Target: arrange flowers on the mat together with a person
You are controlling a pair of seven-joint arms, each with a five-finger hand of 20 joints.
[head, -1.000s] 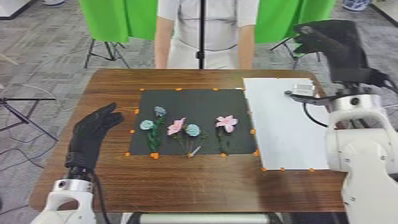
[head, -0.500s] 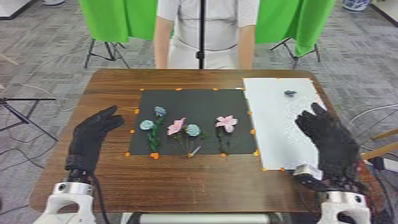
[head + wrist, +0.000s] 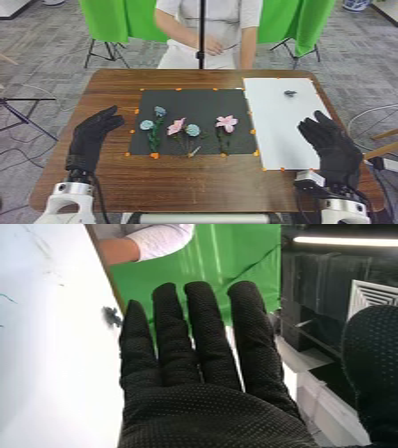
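Observation:
My right hand point(image 3: 330, 140) is open over the right edge of the white sheet, holding nothing; in the right wrist view the same hand point(image 3: 204, 409) has straight fingers. My left hand point(image 3: 92, 131) is held open left of the black mat point(image 3: 191, 97). On the mat lie blue flowers point(image 3: 147, 124) with green stems at its left, a pink flower point(image 3: 176, 126) beside another blue flower point(image 3: 193, 130) near the middle, and a pink flower point(image 3: 226, 121) toward the right. A small dark blue-grey thing point(image 3: 290, 93) lies on the white sheet; it is a dark shape point(image 3: 112, 317) beside my fingertips in the right wrist view.
The white sheet point(image 3: 280, 120) lies right of the mat on the brown table point(image 3: 222, 192). Orange marks point(image 3: 155, 155) edge the mat and sheet. A person stands behind the far table edge, hands off the flowers.
My right hand has come back from the far right to the near right side of the table and lowered. The person has raised one hand to the waist. The left hand has kept still.

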